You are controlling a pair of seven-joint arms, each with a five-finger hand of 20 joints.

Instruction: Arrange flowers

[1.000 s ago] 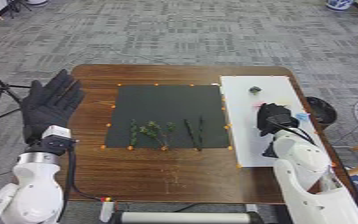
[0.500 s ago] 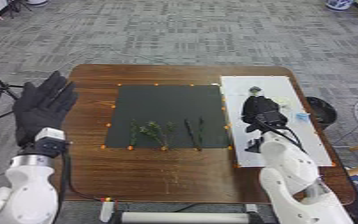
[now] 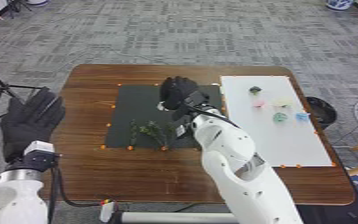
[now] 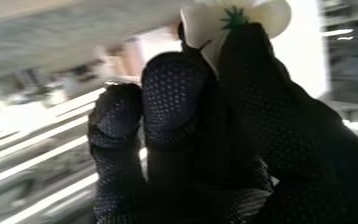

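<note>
Head view: off the table's left side, the left hand [image 3: 31, 122] is open, fingers straight, well apart from every flower. Right of it, on the dark mat [image 3: 140, 100], a slim green sprig [image 3: 133, 132] lies nearer the robot than the right hand and to that hand's left. Just beside it is a bushier sprig [image 3: 157, 132], also on the robot's side of that hand. The right hand [image 3: 181, 91] is over the mat, gripping a white flower [image 4: 277, 15]; the right wrist view has the bloom at its fingertips, its green star-shaped part [image 4: 235, 17] close against a finger. To the right hand's right, on the white sheet [image 3: 246, 130], are a small dark item [image 3: 255, 90], then a pink flower [image 3: 259, 103] nearer the robot, a pale green flower [image 3: 279, 117], a pale yellow flower [image 3: 283, 102] farther from the robot, and a blue flower [image 3: 302, 116], farthest right from the hand.
</note>
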